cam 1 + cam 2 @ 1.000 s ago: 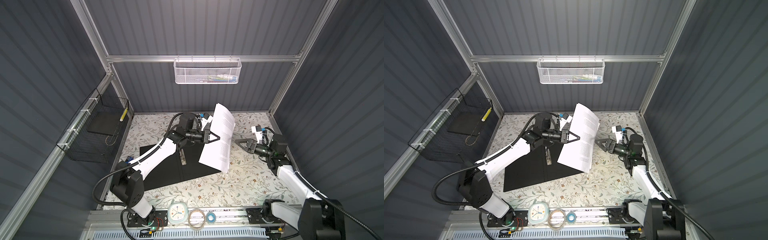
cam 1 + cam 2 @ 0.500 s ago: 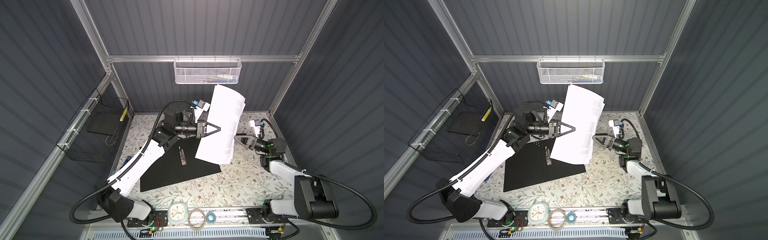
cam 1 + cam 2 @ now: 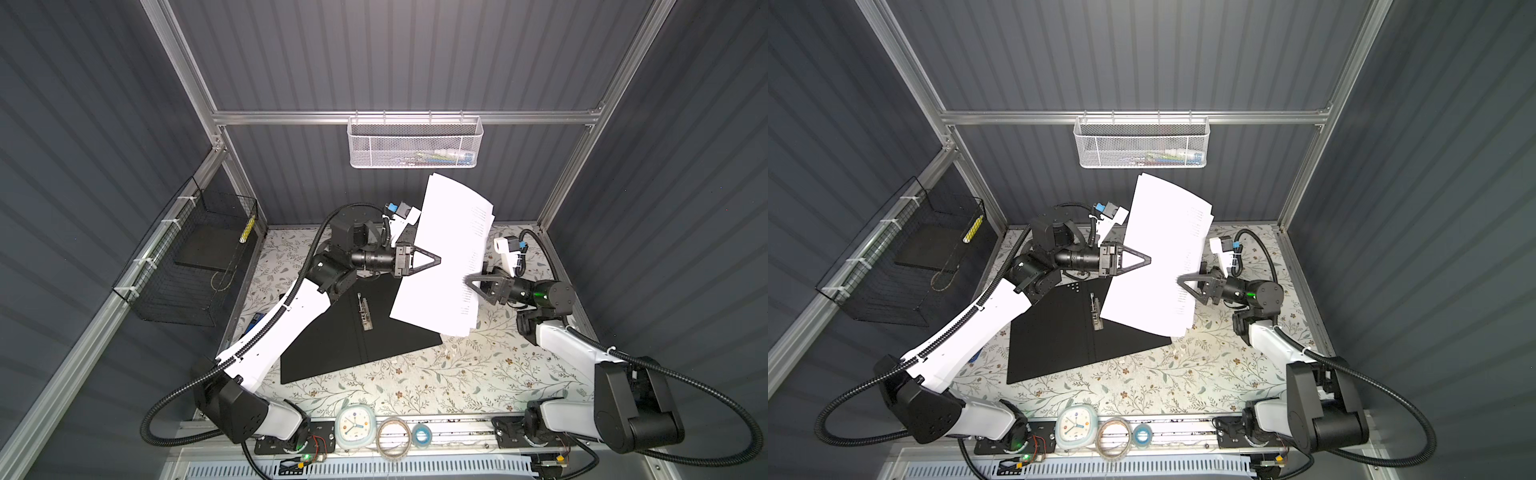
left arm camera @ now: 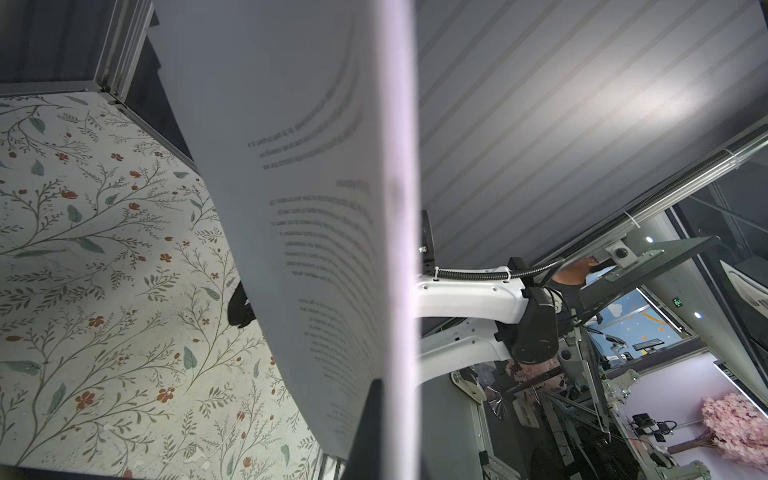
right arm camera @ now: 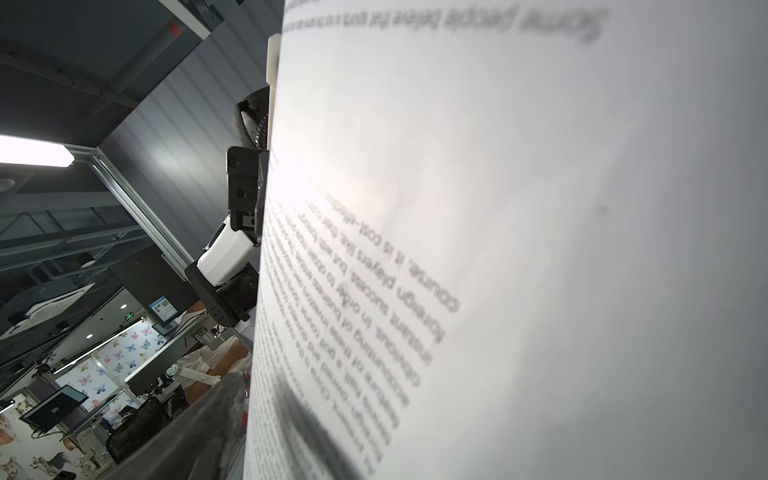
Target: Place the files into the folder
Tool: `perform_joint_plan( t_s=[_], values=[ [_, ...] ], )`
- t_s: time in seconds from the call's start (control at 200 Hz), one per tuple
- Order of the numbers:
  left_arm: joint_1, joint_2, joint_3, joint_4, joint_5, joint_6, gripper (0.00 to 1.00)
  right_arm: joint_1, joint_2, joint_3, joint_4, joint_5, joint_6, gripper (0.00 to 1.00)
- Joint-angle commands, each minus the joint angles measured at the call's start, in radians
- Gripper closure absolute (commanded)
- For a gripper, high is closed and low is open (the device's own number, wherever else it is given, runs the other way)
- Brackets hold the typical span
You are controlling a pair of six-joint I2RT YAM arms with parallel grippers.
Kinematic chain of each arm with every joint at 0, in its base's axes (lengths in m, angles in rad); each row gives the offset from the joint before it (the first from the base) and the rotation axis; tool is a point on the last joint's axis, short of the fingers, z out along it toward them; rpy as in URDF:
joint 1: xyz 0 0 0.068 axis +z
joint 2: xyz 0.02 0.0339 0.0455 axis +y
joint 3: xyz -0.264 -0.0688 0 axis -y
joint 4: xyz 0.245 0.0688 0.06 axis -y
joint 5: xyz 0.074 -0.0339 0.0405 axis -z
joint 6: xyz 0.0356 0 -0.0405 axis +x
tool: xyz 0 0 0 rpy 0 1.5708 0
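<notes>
Since a second ago the left arm has risen and carried the files [image 3: 444, 257] up with it. Their top edge now sits just under the white mesh basket [image 3: 413, 143] in the upper middle of both top views, and the right gripper [image 3: 468, 279] has come in from the right to meet their right edge.

The left gripper [image 3: 438, 261] pinches the stack at its left edge, jaws pressed together on the paper, at the centre of the frame. The sheets stand nearly upright and slightly bowed, printed side toward the right arm. In the left wrist view the files [image 4: 311, 208] run edge-on away from the camera.

The right gripper's jaws are spread, its tips at the paper's right edge. In the right wrist view the blurred page [image 5: 498, 208] fills most of the picture, with one dark finger [image 5: 199, 424] just beside its edge; no grip shows there.

The folder [image 3: 332, 340] lies open on the floral table [image 3: 457, 374], black inside up, at centre-left — its metal rings [image 3: 365, 316] along the spine. The stack's lower corner overlaps the folder's right half in both top views.
</notes>
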Motion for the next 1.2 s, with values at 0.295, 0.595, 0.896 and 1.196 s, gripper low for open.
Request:
perform_joint_plan(
  t_s=[0.295, 0.595, 0.896, 1.196],
  values=[
    [0.013, 0.009, 0.057, -0.04, 0.01, 0.044, 1.0, 0.018, 0.022, 0.029, 0.04, 0.047, 0.041, 0.18],
    [0.014, 0.005, 0.083, 0.04, 0.051, -0.022, 1.0, 0.02, 0.066, 0.032, 0.04, 0.046, 0.015, 0.11],
    [0.013, 0.021, 0.052, 0.176, 0.086, -0.117, 1.0, 0.08, 0.042, 0.065, 0.04, 0.053, 0.01, 0.02],
    [0.013, -0.007, 0.03, 0.107, 0.071, -0.045, 1.0, 0.082, 0.01, 0.06, 0.04, 0.069, 0.041, 0.02]
  ],
)
